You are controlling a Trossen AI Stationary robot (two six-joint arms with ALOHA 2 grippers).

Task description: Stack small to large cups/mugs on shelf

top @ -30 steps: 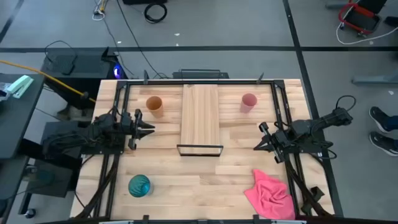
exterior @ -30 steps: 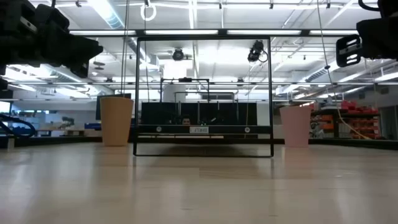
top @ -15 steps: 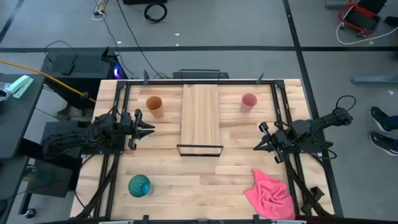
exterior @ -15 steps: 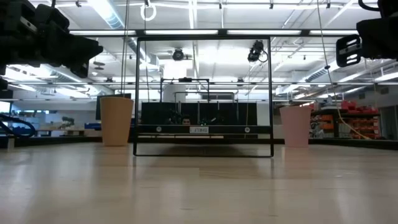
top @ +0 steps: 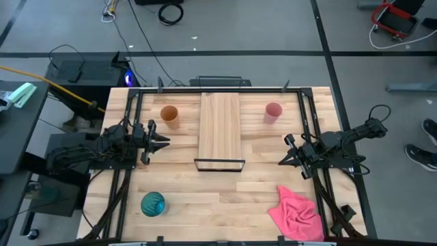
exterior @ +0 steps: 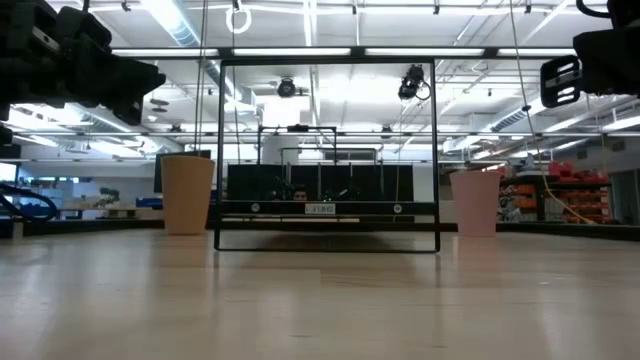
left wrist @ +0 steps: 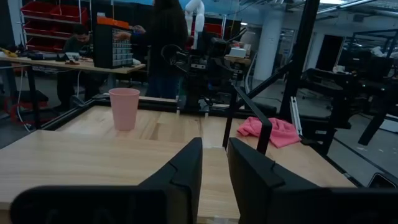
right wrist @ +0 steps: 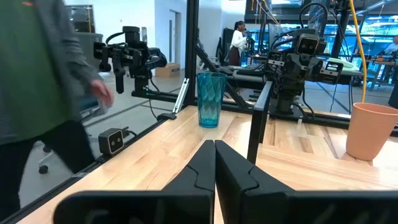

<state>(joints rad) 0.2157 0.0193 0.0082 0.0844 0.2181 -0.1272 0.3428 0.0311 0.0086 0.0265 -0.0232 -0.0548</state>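
Nothing on the table has shifted since a second ago, and both my arms hold the same pose; left of the shelf, my left gripper hangs with its fingers a narrow slit apart; the orange-tan cup stands beyond it, beside the shelf's left edge; the teal-blue cup sits well off the shelf's framed end, to the left; right of the shelf stands the pink cup; my right gripper waits, fingers pressed together, holding nothing; the pink cloth lies off the framed end, rightward.
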